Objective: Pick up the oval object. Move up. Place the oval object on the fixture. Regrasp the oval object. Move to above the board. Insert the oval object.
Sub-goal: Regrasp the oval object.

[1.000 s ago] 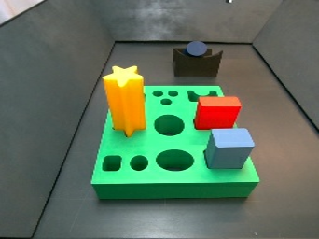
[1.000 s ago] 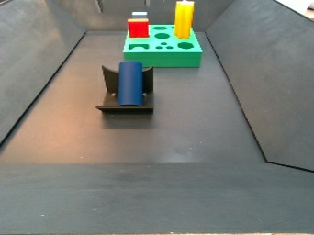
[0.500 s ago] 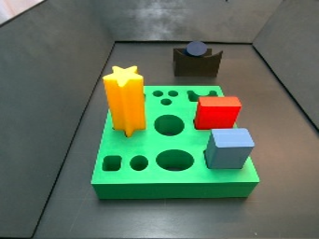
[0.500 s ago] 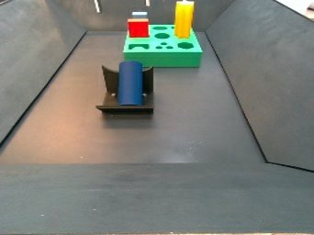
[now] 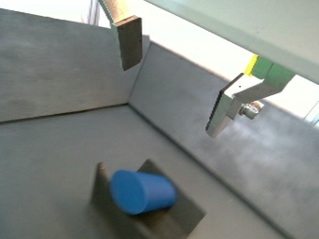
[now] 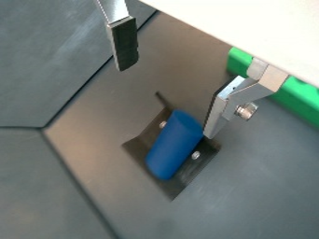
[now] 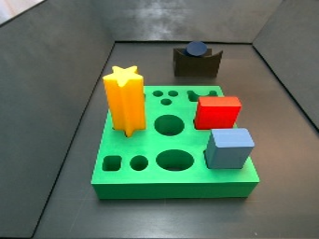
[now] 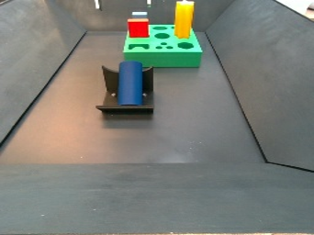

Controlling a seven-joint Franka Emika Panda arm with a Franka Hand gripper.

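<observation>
We see the deep blue smooth oval peg (image 8: 130,81) lying on its side in the curved notch of the small dark grey-black fixture (image 8: 124,103), which stands on the dark floor. In a side view the fixture (image 7: 196,64) sits at about twelve o'clock from the thick bright green square board (image 7: 176,149), well apart from it, with the rounded end of the peg (image 7: 196,49) showing above its top.

On the board we count a yellow star-shaped column (image 7: 123,98) at about ten o'clock, a red block (image 7: 217,112) at about two o'clock and a paler grey-blue cube (image 7: 230,147) at about four o'clock, each standing upright. Round and square holes lie open between them.

The gripper (image 6: 173,67) hangs above the fixture, clear of the peg. In both wrist views its flat silver fingers (image 6: 121,33) with dark pads (image 5: 129,44) are spread wide with nothing between them, and the peg (image 5: 141,190) lies below, untouched. In a side view only the fingertips (image 8: 97,5) show at the upper edge.
</observation>
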